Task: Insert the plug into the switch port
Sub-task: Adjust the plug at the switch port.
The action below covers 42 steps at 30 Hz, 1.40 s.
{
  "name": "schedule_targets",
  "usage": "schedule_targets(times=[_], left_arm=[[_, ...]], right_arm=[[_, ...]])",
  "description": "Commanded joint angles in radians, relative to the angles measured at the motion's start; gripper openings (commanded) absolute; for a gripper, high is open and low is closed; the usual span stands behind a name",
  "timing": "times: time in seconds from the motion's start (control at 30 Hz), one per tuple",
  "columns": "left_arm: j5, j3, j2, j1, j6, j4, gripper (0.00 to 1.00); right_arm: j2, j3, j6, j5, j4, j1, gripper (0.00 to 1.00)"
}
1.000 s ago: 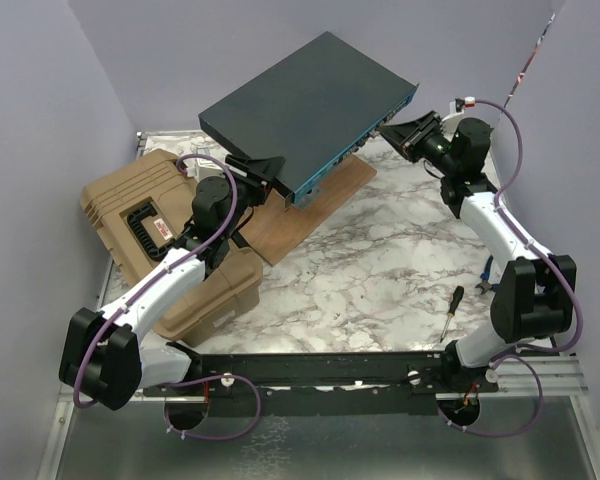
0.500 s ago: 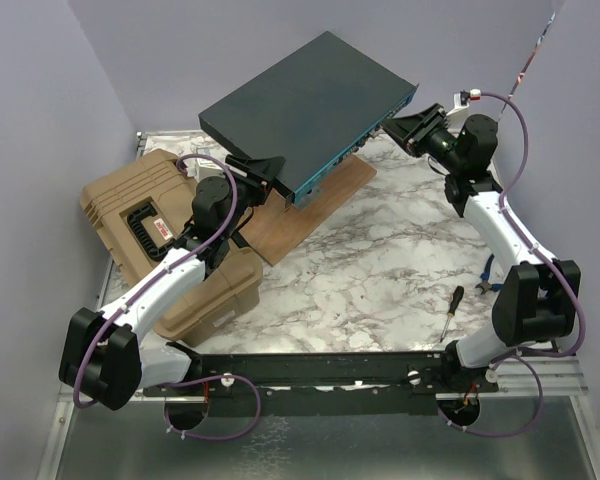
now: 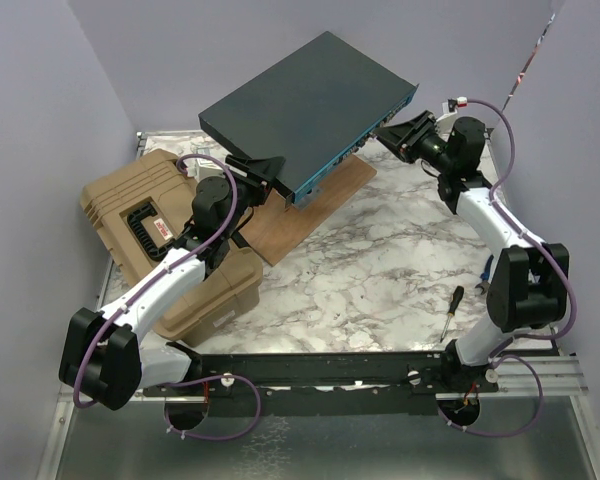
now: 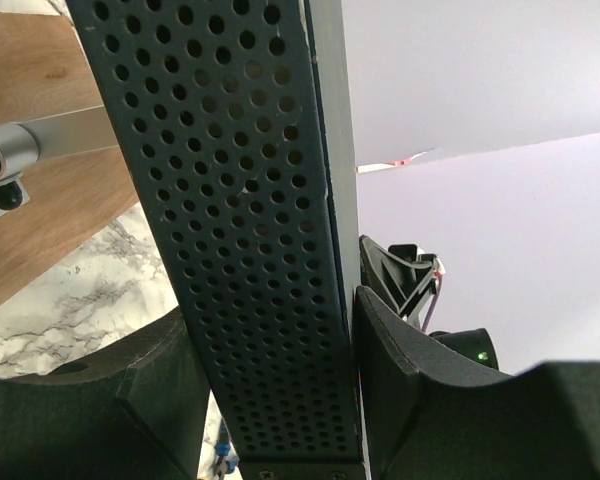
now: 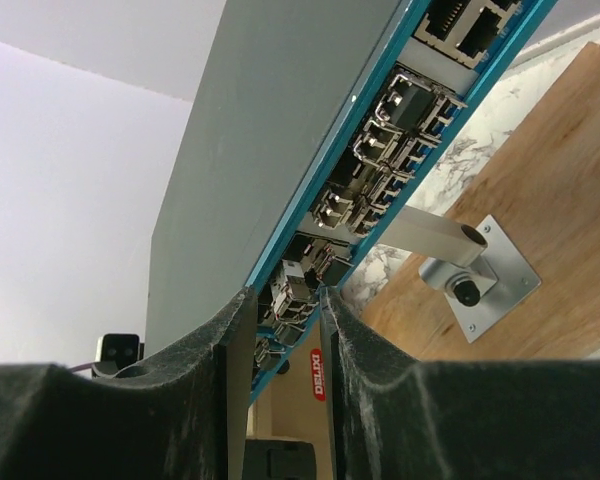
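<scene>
The switch (image 3: 310,100) is a wide dark grey box with a teal front face, held up at a tilt above a wooden board. My left gripper (image 3: 265,172) is shut on its near left corner. In the left wrist view the perforated side of the switch (image 4: 250,200) fills the gap of that gripper (image 4: 270,350). My right gripper (image 3: 388,128) is at the right end of the front face. In the right wrist view this gripper (image 5: 285,300) is part open in front of a small metal plug (image 5: 298,280), which is pressed against the port row (image 5: 380,150). The plug is hard to tell apart from the ports.
A tan ribbed case (image 3: 150,220) lies at the left under my left arm. The wooden board (image 3: 310,215) carries a metal stand foot (image 5: 470,280) under the switch. A screwdriver (image 3: 452,308) lies on the marble table (image 3: 380,260) near the right arm's base.
My right gripper has barely moved and is still at the switch's front face. The left gripper and the switch have not moved.
</scene>
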Motion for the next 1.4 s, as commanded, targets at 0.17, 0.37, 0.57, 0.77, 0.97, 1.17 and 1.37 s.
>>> schedule_targets(times=[0.17,0.37,0.57,0.77,0.97,1.17,1.37], left_arm=[[0.017,-0.013,-0.067,-0.004,0.027,-0.027,0.0],[0.024,-0.013,-0.062,-0.004,0.007,-0.013,0.0],[0.018,-0.011,-0.065,-0.004,0.012,-0.019,0.0],[0.003,-0.011,-0.074,-0.005,0.029,-0.045,0.0],[-0.002,-0.002,-0.074,-0.004,0.042,-0.065,0.0],[-0.007,0.005,-0.076,-0.004,0.054,-0.088,0.0],[-0.006,0.007,-0.074,-0.004,0.051,-0.086,0.0]], right_arm=[[0.047,-0.006,0.091,-0.059,0.117,0.003,0.31],[0.062,-0.006,0.121,-0.071,0.144,0.003,0.2],[0.034,0.036,0.015,-0.045,-0.029,0.003,0.11],[0.041,0.202,-0.154,-0.008,-0.333,0.004,0.11],[0.054,0.341,-0.257,0.052,-0.579,0.004,0.13],[0.042,0.404,-0.33,0.122,-0.701,0.006,0.19],[-0.009,0.267,-0.247,0.043,-0.481,0.006,0.28]])
